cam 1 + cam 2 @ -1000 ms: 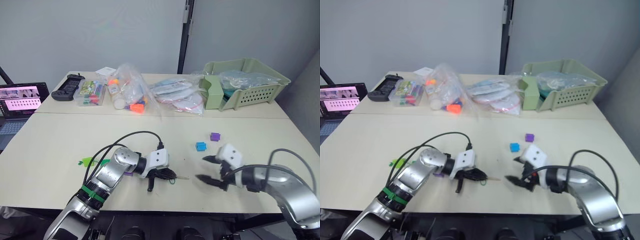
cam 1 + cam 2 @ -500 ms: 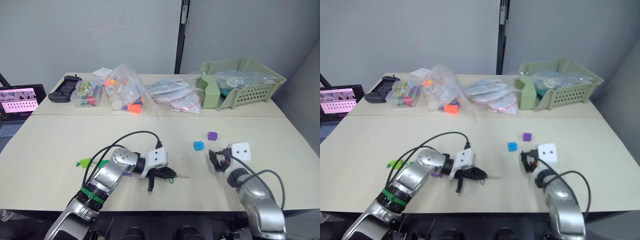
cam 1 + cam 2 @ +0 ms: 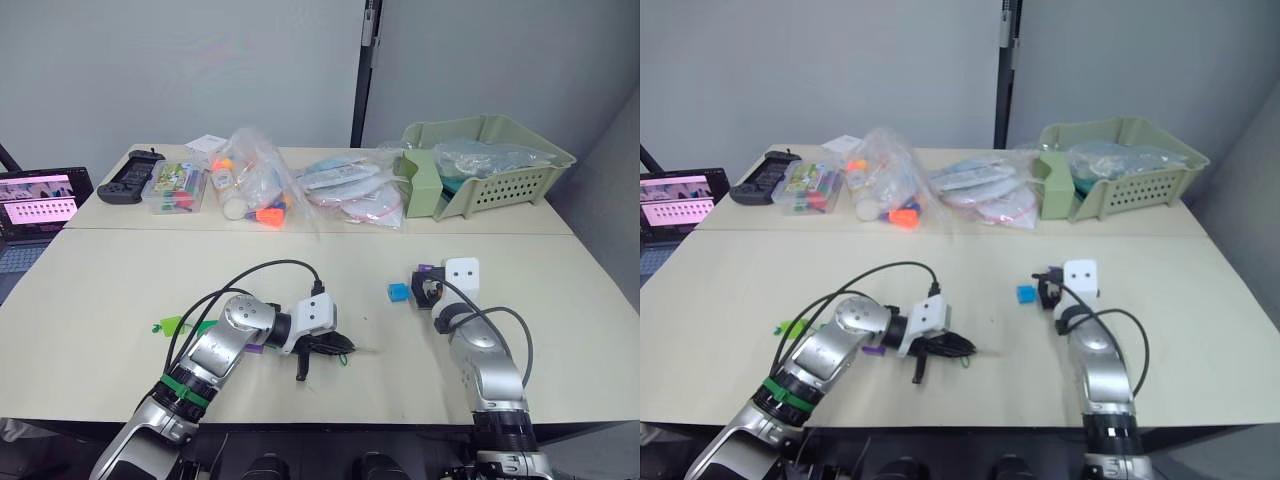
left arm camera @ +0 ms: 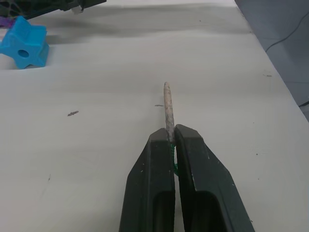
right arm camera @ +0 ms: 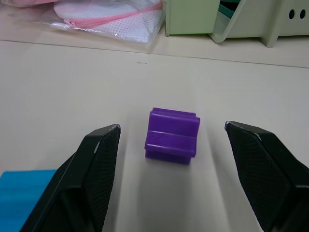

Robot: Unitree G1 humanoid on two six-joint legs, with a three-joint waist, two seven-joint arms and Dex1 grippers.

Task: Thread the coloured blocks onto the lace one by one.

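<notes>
A: Which step is this?
B: Fetching a block, I'd judge. The right gripper (image 5: 171,145) has its fingers spread wide on either side of a purple cube (image 5: 172,135) on the table (image 3: 120,280), not touching it; a blue block (image 3: 400,292) lies just beside.

A: And the lace?
B: The left gripper (image 4: 172,140) is pinched on the lace (image 4: 167,108) behind its pale tip, which points out over the table.

A: Next?
B: Probably close on the cube, then carry its hole to the tip
</notes>
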